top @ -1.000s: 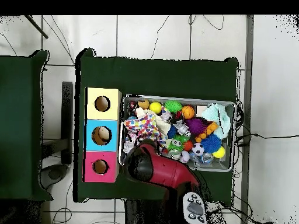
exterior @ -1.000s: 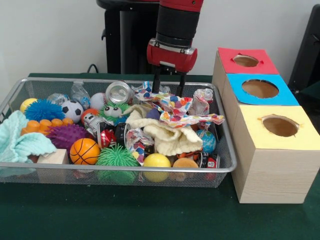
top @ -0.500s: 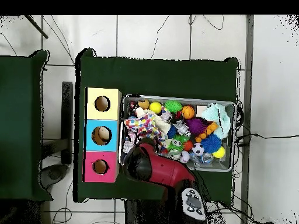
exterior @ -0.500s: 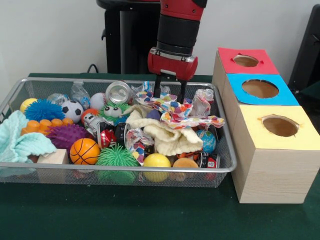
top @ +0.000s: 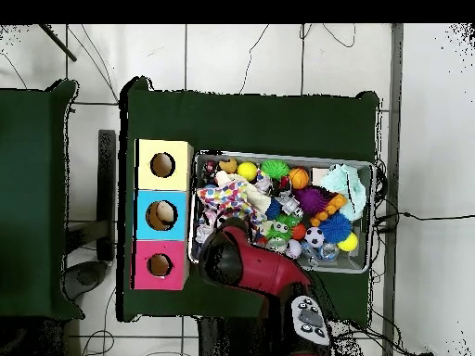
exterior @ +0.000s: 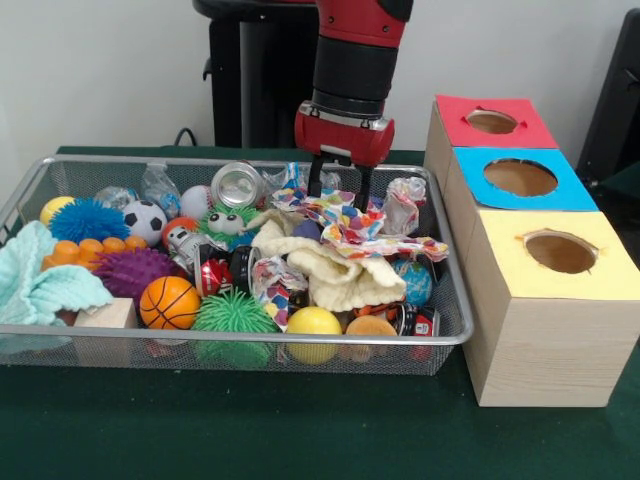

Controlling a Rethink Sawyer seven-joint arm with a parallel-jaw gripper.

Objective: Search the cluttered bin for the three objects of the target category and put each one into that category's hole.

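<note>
Gripper [exterior: 339,190] is hanging with its fingers apart over the far edge of the wire bin [exterior: 440,335], tips touching the colourful spotted cloth [exterior: 350,215], gripping nothing I can see.

A green cloth [exterior: 250,430] covers the table, and its front edge lies bare. Behind the table's far edge stands a plain white wall [exterior: 100,70], and a black cable [exterior: 186,135] loops up just at that edge near the left corner. A dark upright shape [exterior: 618,100] shows at the right, too cropped to tell what it is.

From above, the table sits on a pale tiled floor [top: 241,56] with thin cables [top: 325,37] strewn along its far side. A second green table [top: 32,185] stands apart to the left, with a black bar [top: 108,185] between the two.
</note>
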